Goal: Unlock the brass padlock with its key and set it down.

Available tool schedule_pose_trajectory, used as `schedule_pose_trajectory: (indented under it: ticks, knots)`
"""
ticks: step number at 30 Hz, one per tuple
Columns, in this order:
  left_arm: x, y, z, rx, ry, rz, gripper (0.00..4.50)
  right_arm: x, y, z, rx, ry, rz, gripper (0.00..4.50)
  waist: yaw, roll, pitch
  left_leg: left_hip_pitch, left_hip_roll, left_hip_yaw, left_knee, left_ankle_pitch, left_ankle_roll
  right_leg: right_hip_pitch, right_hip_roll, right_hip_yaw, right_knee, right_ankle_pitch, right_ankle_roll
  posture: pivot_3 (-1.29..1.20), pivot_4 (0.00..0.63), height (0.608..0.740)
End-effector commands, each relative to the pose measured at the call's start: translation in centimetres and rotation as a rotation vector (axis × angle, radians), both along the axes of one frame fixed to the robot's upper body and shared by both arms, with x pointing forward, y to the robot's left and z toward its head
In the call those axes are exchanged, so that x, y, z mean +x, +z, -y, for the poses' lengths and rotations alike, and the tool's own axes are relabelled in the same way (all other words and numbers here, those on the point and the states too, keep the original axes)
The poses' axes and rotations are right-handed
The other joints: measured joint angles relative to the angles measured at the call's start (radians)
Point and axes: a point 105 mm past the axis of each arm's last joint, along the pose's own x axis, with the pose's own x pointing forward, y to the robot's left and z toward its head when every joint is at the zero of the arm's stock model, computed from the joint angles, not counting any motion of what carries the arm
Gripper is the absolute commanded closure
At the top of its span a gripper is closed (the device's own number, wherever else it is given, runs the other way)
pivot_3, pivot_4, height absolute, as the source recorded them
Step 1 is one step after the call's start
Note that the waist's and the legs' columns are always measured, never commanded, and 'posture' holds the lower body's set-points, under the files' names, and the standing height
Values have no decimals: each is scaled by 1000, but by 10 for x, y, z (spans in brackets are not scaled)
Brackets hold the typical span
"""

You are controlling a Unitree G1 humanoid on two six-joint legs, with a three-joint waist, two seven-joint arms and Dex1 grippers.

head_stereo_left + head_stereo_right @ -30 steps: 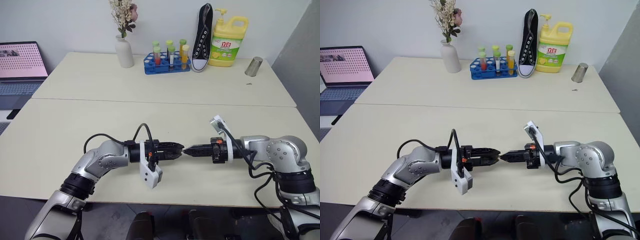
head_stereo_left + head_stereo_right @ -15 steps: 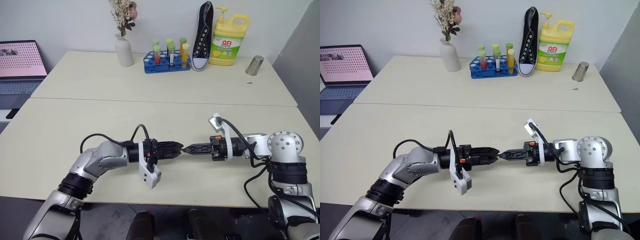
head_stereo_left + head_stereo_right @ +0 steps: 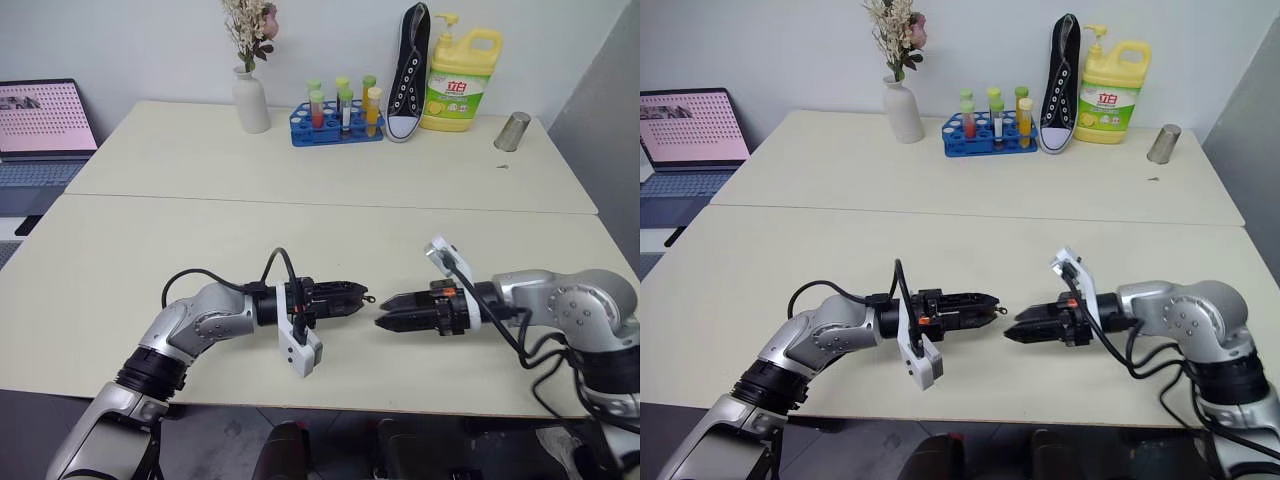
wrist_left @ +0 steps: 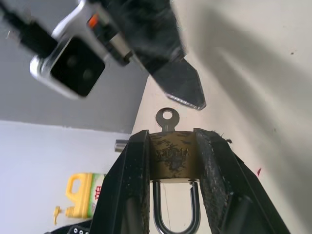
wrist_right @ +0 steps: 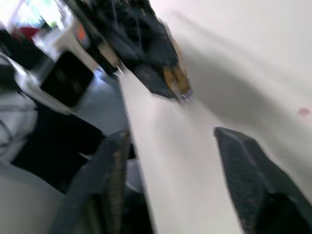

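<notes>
My left gripper (image 4: 171, 146) pinches the brass padlock (image 4: 171, 158), key (image 4: 167, 118) outward for access; right gripper (image 3: 385, 322) spread, empty, just beside.

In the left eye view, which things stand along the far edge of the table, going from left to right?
Laptop → white vase with dried flowers → blue rack of test tubes → black sneaker standing on end → yellow detergent bottle → metal cup.
</notes>
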Motion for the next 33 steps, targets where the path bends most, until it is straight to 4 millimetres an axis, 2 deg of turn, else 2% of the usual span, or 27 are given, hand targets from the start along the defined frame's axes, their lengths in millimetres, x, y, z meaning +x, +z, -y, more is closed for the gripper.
schedule_pose_trajectory:
  ticks: [1,6,10,17,24,27,33]
  knots:
    - [-4,15,3,-58,-19,25,3523,2,12,-2,31,52,181,1328,-1,0,0,0,0,0,0,0,0,0,0,0,0,0,0,0,150,740]
    - [-5,16,3,-72,-20,11,3523,11,20,-9,134,-39,234,1328,-9,0,0,2,2,1,0,0,0,0,2,1,1,2,-3,0,150,740]
    - [-5,17,7,-79,-32,6,3523,2,21,-24,202,-51,225,1328,-3,0,0,1,2,1,0,0,0,0,1,1,2,3,-4,0,150,740]
    - [-4,19,9,-75,-46,6,3523,2,19,-39,247,-80,221,1328,-1,0,0,1,0,2,1,0,0,0,1,2,1,3,-3,0,150,740]
    - [-3,19,9,-73,-50,4,3523,3,19,-43,267,-75,213,1328,-2,0,0,1,1,2,0,0,0,0,1,2,1,3,-3,0,150,740]
    - [-4,20,8,-74,-51,3,3523,3,18,-44,266,-61,208,1866,-2,0,0,1,1,2,0,0,0,0,1,2,1,3,-3,0,150,740]
    - [-4,20,7,-80,-52,-5,3523,1,17,-43,274,-26,200,4086,-2,0,0,1,0,2,0,0,0,0,1,2,1,3,-3,0,150,740]
